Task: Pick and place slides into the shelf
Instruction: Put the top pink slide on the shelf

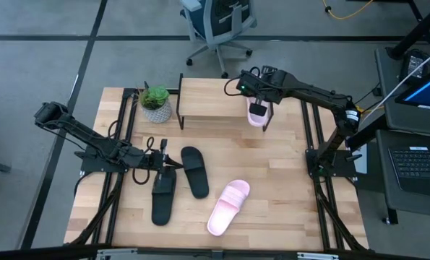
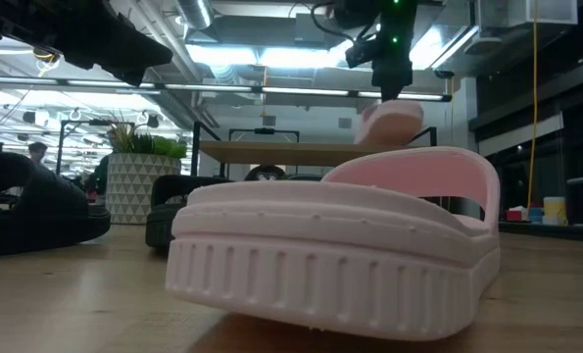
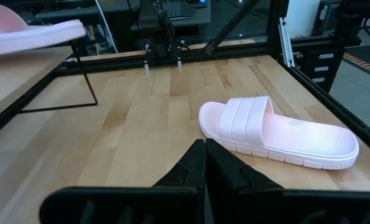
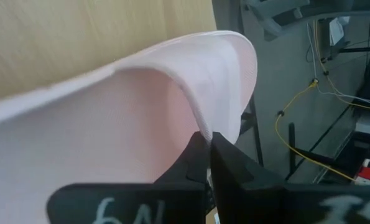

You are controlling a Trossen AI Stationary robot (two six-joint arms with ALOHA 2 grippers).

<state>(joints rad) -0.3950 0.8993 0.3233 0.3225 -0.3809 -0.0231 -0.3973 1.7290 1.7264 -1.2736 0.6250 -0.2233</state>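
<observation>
Two black slides (image 1: 162, 198) (image 1: 194, 171) lie flat on the table near its left middle. One pink slide (image 1: 228, 207) (image 3: 278, 134) lies flat near the near edge. The second pink slide (image 1: 256, 115) sits at the right end of the shelf (image 1: 215, 101), where my right gripper (image 1: 256, 105) (image 4: 206, 140) is shut on it. The slide's sole sticks out past the shelf board's edge (image 3: 60, 30). My left gripper (image 1: 165, 160) (image 3: 204, 152) is shut on nothing, well above the table by the black slides, facing the loose pink slide. My right gripper pinches the rim of the pink slide's wide strap (image 4: 200, 118) between its two fingers, coming from above. The slide (image 2: 394, 118) is at the shelf board's top (image 2: 301, 152); whether its sole rests on the board or hangs just above it, I cannot tell.
A potted plant (image 1: 155, 103) stands by the shelf's left end. The shelf's thin black legs (image 3: 85, 74) stand on the table. Bare wood (image 1: 287, 173) lies to the right of the loose pink slide. An office chair (image 1: 218, 25) is beyond the far edge, a desk with laptop (image 1: 417, 162) on the right.
</observation>
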